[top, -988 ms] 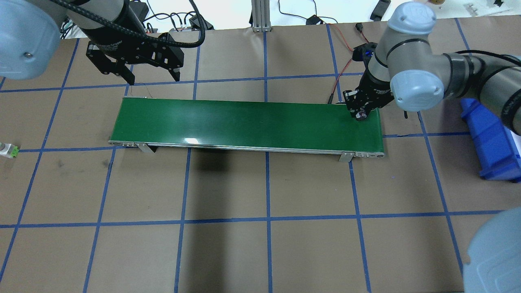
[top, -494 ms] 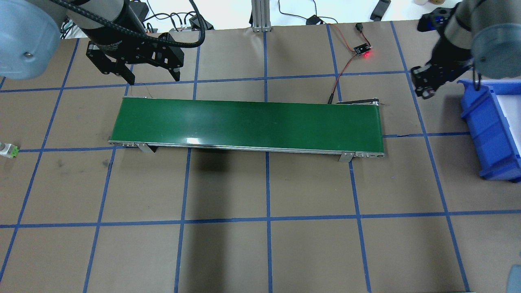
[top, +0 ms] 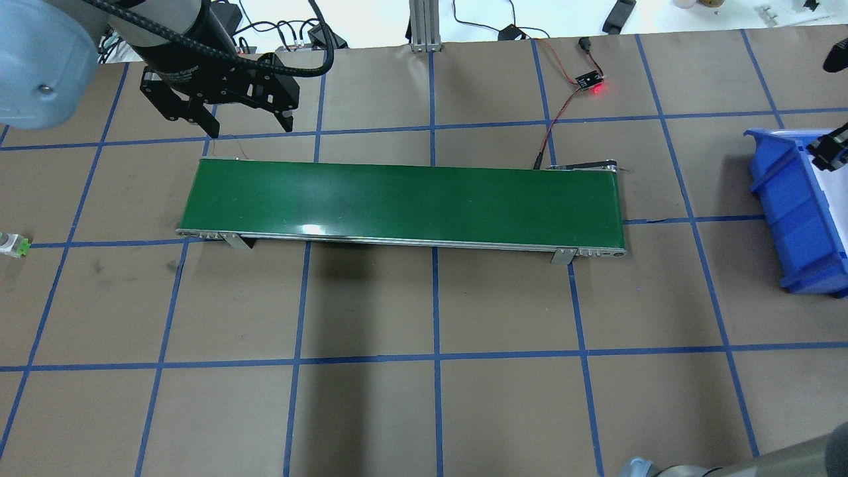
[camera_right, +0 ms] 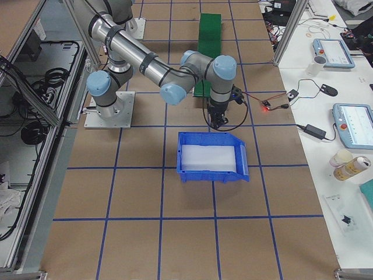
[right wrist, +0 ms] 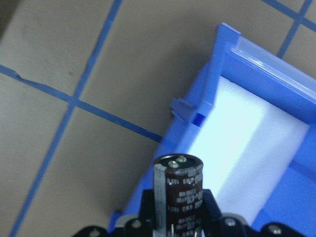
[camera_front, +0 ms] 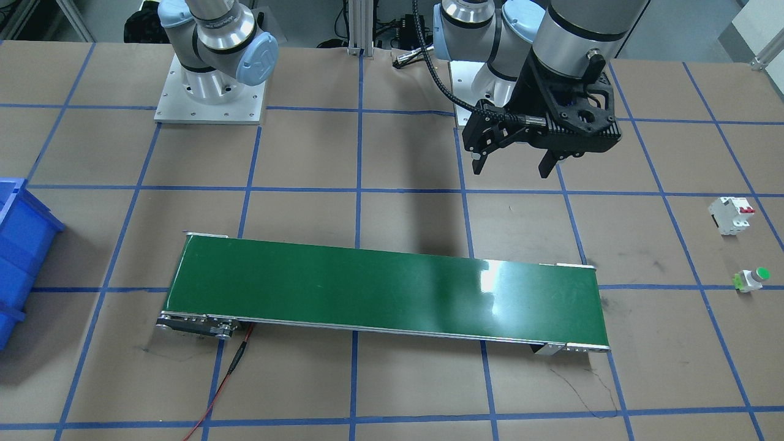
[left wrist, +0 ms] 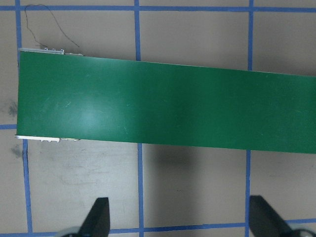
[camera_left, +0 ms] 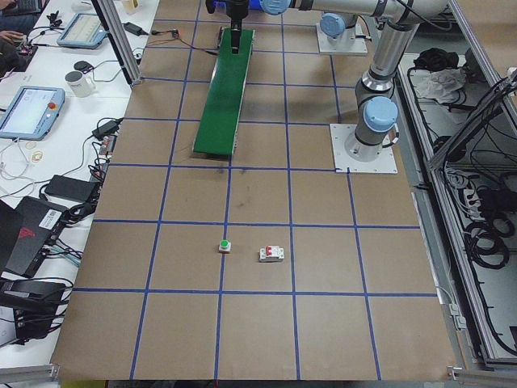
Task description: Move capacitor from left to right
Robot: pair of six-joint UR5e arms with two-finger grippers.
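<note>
From across the table you see the left gripper (camera_front: 513,164) raised near one end of the long green conveyor belt (camera_front: 386,288), its two black fingers spread wide with nothing between them. A white boxy breaker with a red switch (camera_front: 731,215) and a small green-capped push button (camera_front: 752,279) sit well apart from the belt, and the blue plastic bin (camera_front: 18,245) pokes in at the opposite edge. From overhead, only a sliver of the right gripper (top: 829,149) shows, above the bin's rim on its belt-facing side. From the table's left end, the breaker and push button lie near each other on the brown paper. From the right end, the near arm holds its gripper just beside the bin wall that faces the belt; you cannot make out the jaws there. The left wrist camera shows two fingertips (left wrist: 100,217) far apart, looking down on the belt. The right wrist camera gives you the stubby black-brown capacitor with a pale stripe (right wrist: 178,190), upright, silvery end up, pinched between the jaws, hanging above the bin's wall with the white liner just beyond.
</note>
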